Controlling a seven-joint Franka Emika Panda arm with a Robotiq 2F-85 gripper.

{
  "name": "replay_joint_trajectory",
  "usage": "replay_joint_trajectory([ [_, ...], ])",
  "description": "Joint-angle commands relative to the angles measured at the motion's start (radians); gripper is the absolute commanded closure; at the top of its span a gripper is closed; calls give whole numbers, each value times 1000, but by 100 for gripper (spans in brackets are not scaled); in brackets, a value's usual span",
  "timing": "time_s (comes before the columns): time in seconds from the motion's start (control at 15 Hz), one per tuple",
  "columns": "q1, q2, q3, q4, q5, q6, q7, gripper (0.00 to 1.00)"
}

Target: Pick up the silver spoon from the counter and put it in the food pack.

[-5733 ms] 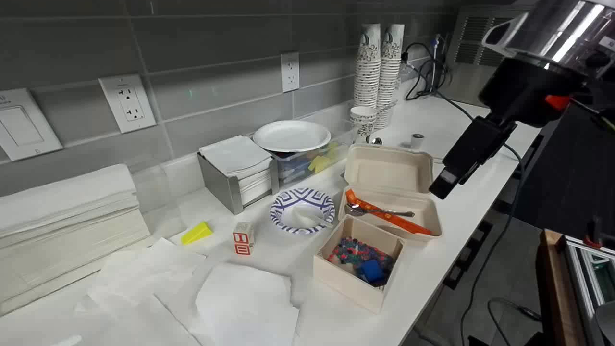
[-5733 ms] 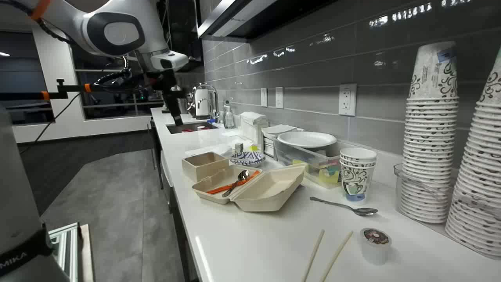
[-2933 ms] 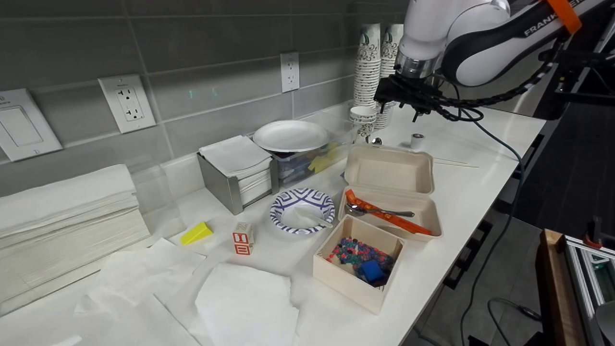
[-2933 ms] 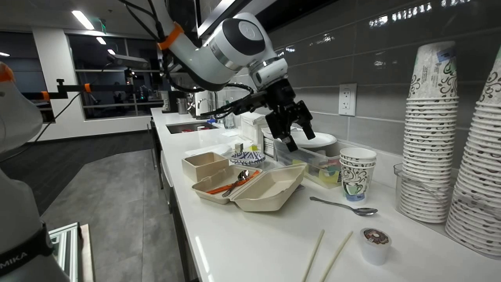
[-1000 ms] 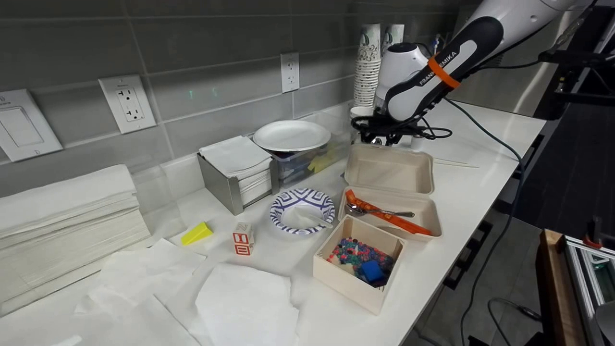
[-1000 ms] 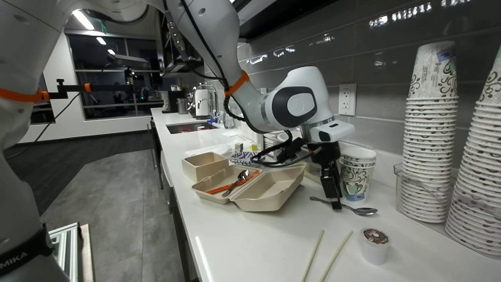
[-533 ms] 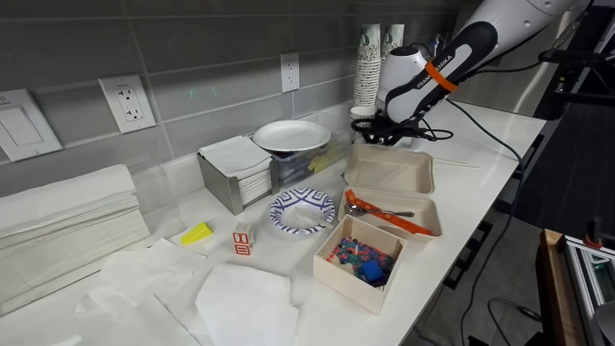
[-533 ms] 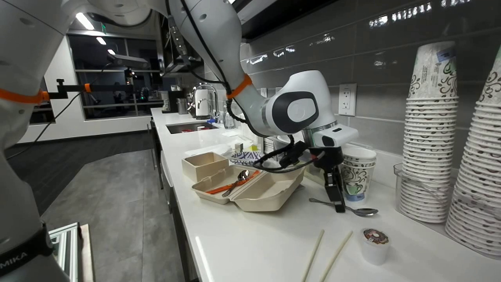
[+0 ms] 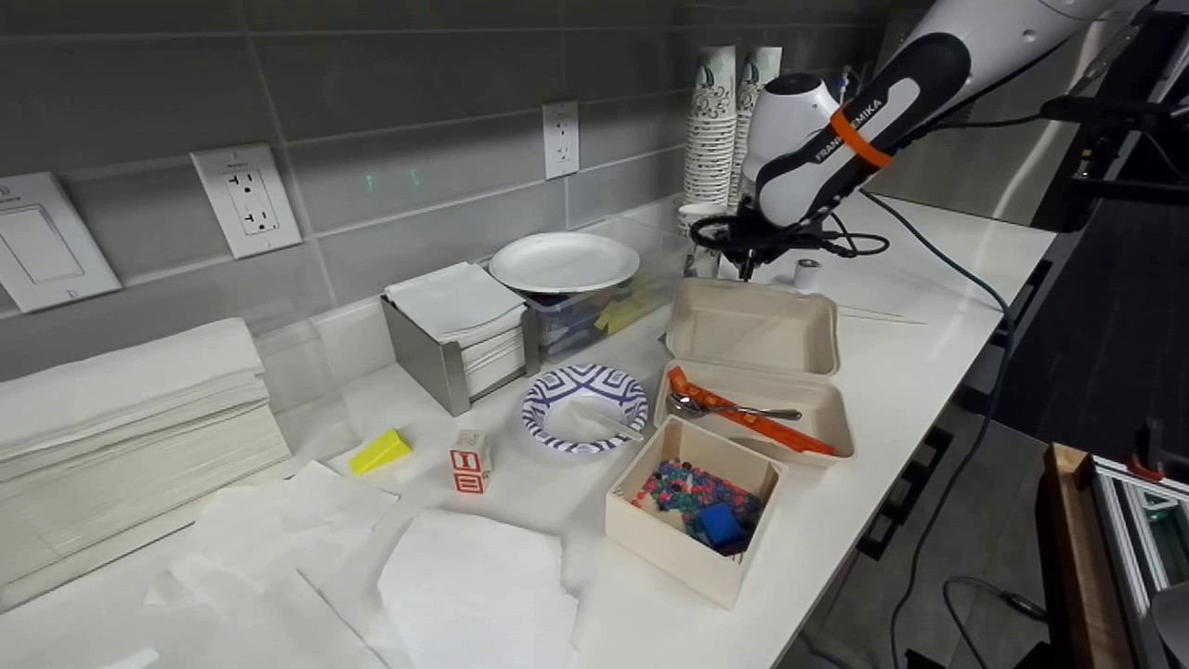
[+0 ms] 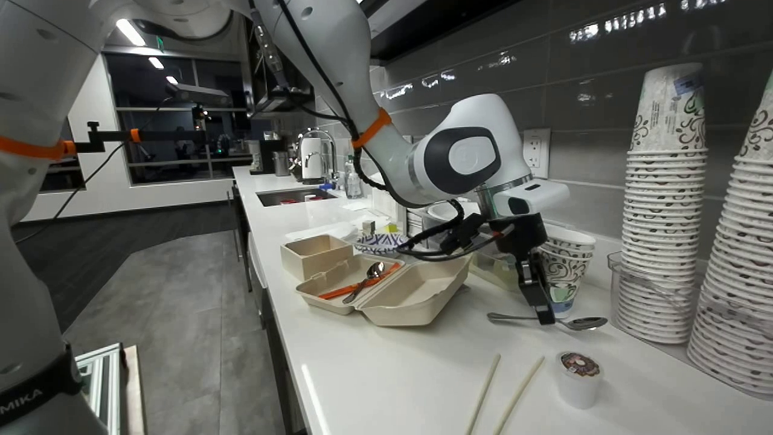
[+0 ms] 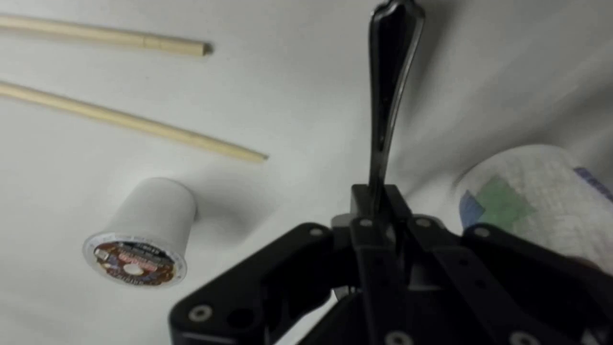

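Note:
The silver spoon point(image 10: 584, 324) lies crosswise in my gripper point(image 10: 546, 318), low over the counter, its bowl toward the tall cups. In the wrist view the spoon's dark handle point(image 11: 390, 62) rises from between the fingertips of my gripper point(image 11: 377, 196), which are shut on it. A shadow falls beside the handle; how far the spoon is off the counter I cannot tell. The food pack point(image 10: 416, 296) stands with its lid folded back, to the left of my gripper there. In its tray lie another spoon point(image 9: 771, 412) and an orange strip point(image 9: 790, 435).
A short cup stack point(image 10: 567, 275) leans right behind my gripper. Tall cup stacks point(image 10: 663, 229) rise to the right. A coffee pod point(image 10: 580, 386) and two wooden sticks point(image 10: 484, 396) lie nearer the camera. A square box point(image 9: 664, 548) of beads adjoins the food pack.
My gripper came down to the spoon, shut on its handle, and has shifted slightly with it toward the tall cups. The short cup stack has been pushed and now tilts.

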Motion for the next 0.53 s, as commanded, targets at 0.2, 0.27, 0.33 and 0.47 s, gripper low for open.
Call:
replay_joint_trajectory([
  [0.2, 71, -107, -94, -64, -156, -102, -21, 98],
  [0.27, 64, -126, -83, -77, -178, -128, -54, 98],
  [0.33, 58, -144, -72, -91, -197, -152, -82, 98],
  [0.47, 27, -197, -25, -127, -185, -207, -198, 98],
])
